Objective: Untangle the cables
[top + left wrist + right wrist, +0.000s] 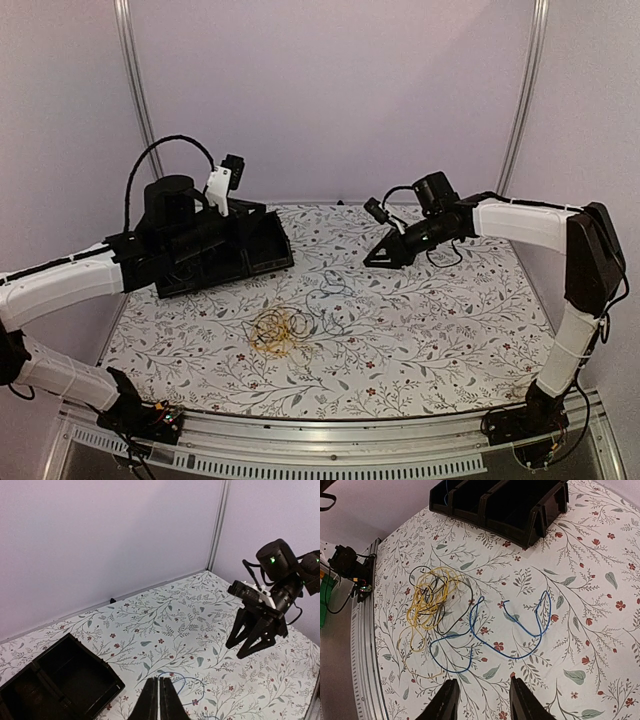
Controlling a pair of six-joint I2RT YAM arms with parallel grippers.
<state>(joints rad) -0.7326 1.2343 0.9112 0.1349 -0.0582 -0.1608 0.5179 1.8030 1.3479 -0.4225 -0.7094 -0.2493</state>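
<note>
Left gripper (159,702), jaws shut on nothing, and right gripper (484,686), jaws parted and empty, hang clear of the table (600,555), likely to survey the cables (440,615). These lie mid-frame in the right wrist view, yellow coil (422,605) meshed with black wire (441,628), blue strand (520,628) trailing right.

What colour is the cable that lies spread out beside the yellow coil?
Blue. The blue cable shows best in the right wrist view.
</note>
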